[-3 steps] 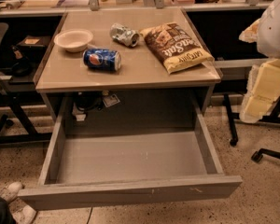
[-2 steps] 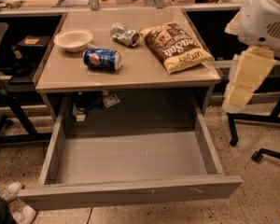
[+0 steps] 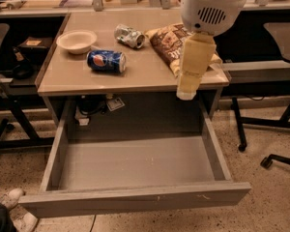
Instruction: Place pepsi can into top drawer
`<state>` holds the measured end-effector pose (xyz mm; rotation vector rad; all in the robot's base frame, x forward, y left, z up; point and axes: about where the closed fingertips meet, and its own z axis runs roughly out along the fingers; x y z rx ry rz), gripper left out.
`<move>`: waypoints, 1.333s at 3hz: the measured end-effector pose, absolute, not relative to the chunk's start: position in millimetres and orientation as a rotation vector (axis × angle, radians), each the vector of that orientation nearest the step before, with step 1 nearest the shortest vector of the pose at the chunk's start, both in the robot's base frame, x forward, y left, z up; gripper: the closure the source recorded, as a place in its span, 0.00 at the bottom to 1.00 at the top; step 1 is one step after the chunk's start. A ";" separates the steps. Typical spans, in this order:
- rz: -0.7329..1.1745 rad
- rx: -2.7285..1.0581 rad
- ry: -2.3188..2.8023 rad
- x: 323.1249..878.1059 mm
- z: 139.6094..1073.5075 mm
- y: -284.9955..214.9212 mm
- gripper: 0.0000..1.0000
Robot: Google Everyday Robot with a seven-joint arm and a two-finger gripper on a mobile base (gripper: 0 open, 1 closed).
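End effector (image 3: 186, 92) hangs right of pepsi can (image 3: 106, 61); top drawer (image 3: 135, 199) stands open.

Glossy pepsi can (image 3: 106, 61), matt top drawer (image 3: 135, 200), plastic end effector (image 3: 186, 93) over desk (image 3: 145, 74).

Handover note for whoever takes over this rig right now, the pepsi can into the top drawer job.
Gripper: at the end of the arm, over the desk's right front edge, in front of the chip bag and well right of the can.
Pepsi can: lying on its side on the desk top, left of centre, near the bowl.
Top drawer: pulled open below the desk top.
Done: drawer open.
Left: reach the pepsi can, grasp it, carry it down into the drawer, release.
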<state>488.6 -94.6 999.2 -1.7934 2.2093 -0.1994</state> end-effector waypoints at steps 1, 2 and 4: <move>-0.197 -1.786 2.195 490.8 1001.1 -91.5 0.00; -0.138 -1.811 2.156 507.5 992.5 -55.7 0.00; -0.034 -1.861 2.131 576.2 973.2 29.9 0.00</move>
